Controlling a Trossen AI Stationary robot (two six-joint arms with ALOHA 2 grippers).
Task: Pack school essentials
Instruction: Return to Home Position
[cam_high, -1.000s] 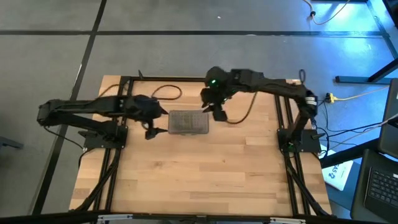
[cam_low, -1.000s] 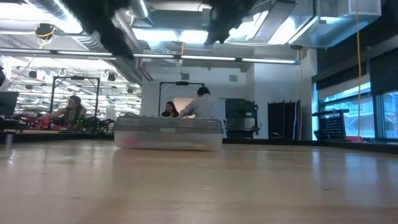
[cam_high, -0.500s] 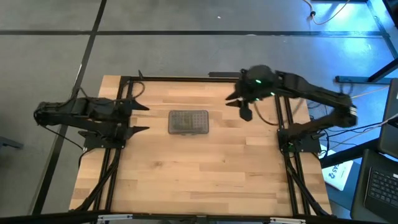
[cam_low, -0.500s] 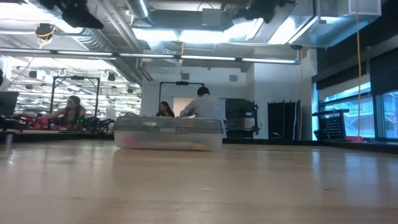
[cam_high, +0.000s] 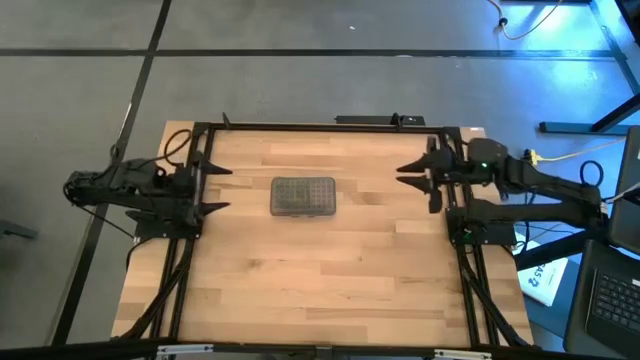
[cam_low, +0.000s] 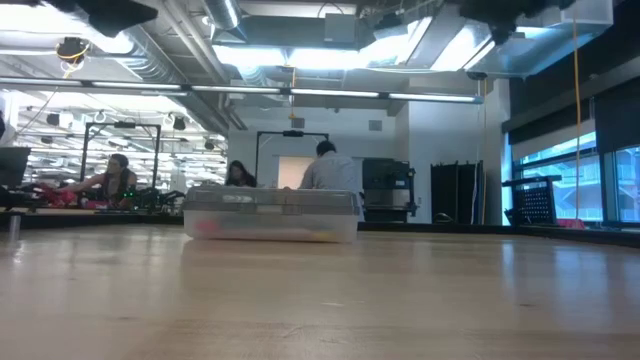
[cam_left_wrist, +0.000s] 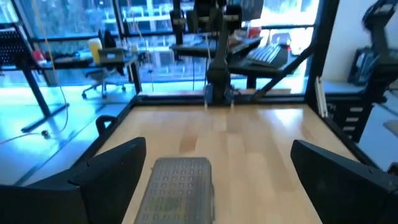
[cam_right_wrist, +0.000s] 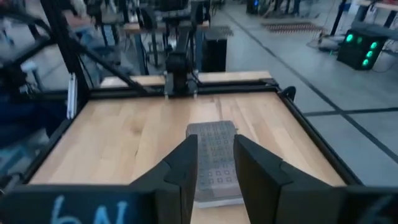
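The clear plastic case (cam_high: 303, 197) with its dotted grey lid lies shut on the table's far half, resting flat on its bottom (cam_low: 270, 213). Of the school essentials, only faint pink (cam_low: 205, 228) and yellow (cam_low: 320, 235) smudges show through its clear wall; the lid hides the rest. My left gripper (cam_high: 222, 188) hovers open at the table's left edge, facing the case (cam_left_wrist: 177, 186). My right gripper (cam_high: 418, 180) hovers at the right edge with a narrow gap between its fingers, and the case (cam_right_wrist: 211, 130) shows through that gap.
A black frame rail (cam_high: 320, 126) runs along the far edge, and the arm bases (cam_high: 165, 222) (cam_high: 480, 222) stand at either side. Bare wood (cam_high: 320, 280) stretches across the near half. In the low view people (cam_low: 325, 165) stand in the room beyond the table.
Both arms have drawn away from the case. The left gripper has pulled back toward the table's left edge. The right gripper has swung from the case's far right corner out toward the right edge. The case has stayed where it was.
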